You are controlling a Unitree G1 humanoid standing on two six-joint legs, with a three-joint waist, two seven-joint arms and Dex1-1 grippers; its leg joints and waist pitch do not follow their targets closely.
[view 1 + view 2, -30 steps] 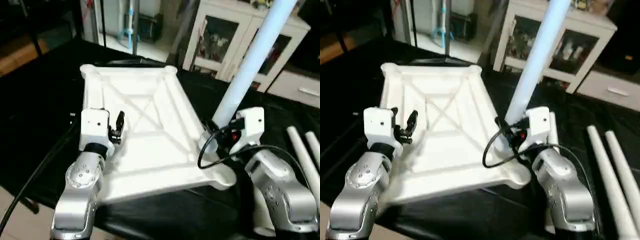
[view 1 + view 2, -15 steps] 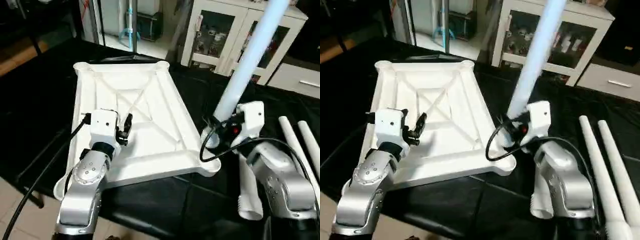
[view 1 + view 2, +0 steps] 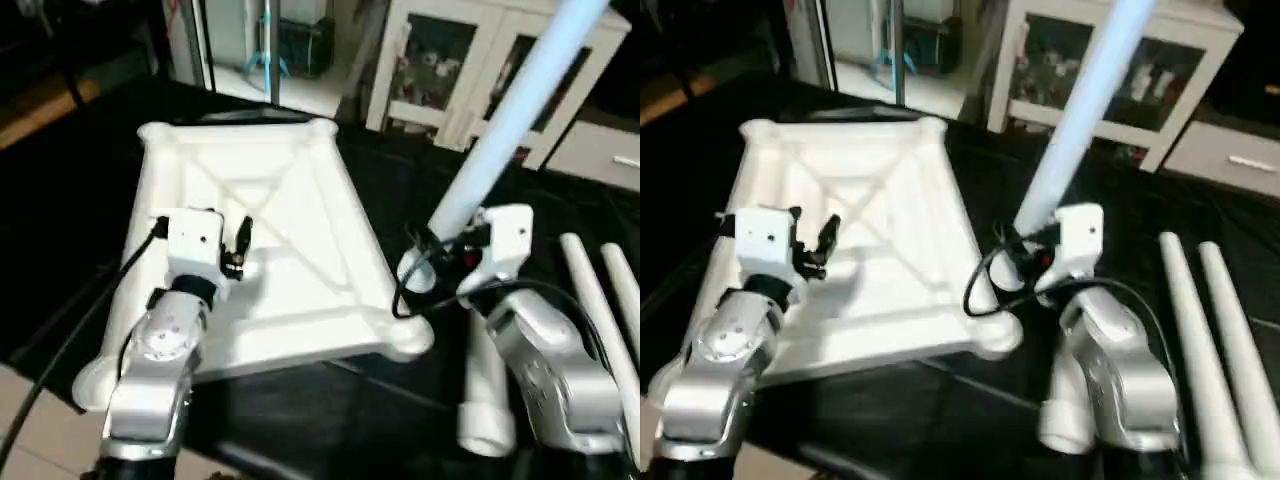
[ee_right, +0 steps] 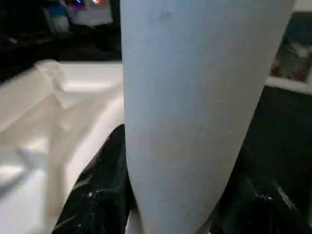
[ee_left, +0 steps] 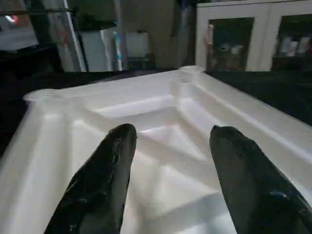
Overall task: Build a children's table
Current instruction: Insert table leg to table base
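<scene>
Right gripper (image 3: 432, 262) clamps leg (image 3: 510, 130) upright beside tabletop (image 3: 300, 180) near corner socket, probably for insertion; left gripper (image 5: 168, 161) open, empty above ribs.

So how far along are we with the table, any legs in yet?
None seated yet, as far as I can see. The tabletop lies ribbed side up on the black work table, and its visible corner sockets look empty. The right gripper holds one leg tilted above the near right corner. The left gripper hovers open over the ribs. Three more legs wait on the right.
</scene>
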